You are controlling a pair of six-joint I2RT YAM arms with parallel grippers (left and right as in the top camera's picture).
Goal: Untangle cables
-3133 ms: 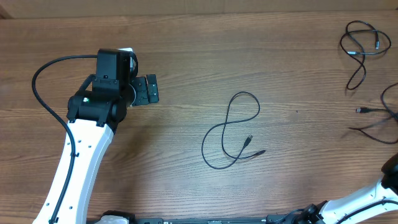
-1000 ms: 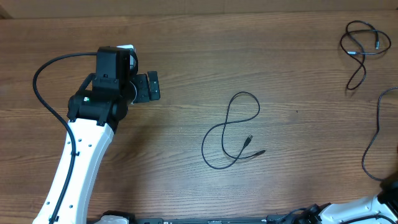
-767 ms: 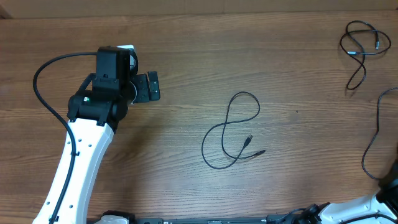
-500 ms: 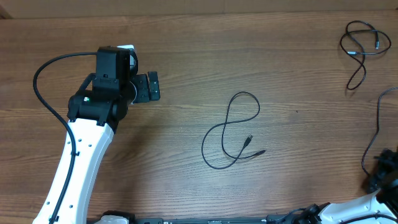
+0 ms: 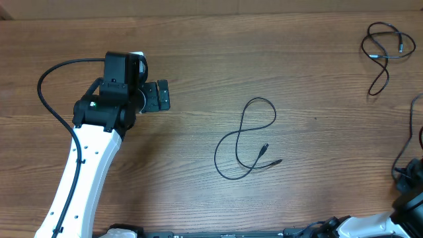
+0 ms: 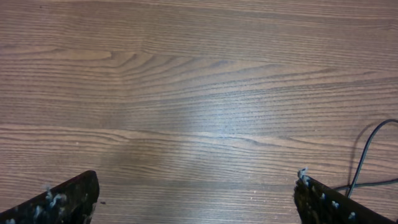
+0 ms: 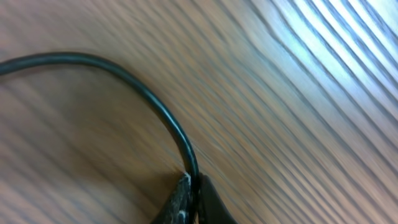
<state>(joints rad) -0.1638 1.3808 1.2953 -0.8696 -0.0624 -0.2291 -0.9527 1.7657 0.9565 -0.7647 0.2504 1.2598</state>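
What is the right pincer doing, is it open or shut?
Shut. In the right wrist view, the right pincer has both tips pressed together on the black cable, with no gap showing.

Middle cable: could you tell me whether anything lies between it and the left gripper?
Nothing visible does: only table surface lies between the open left gripper and the middle cable. The right gripper is shut on the right cable.
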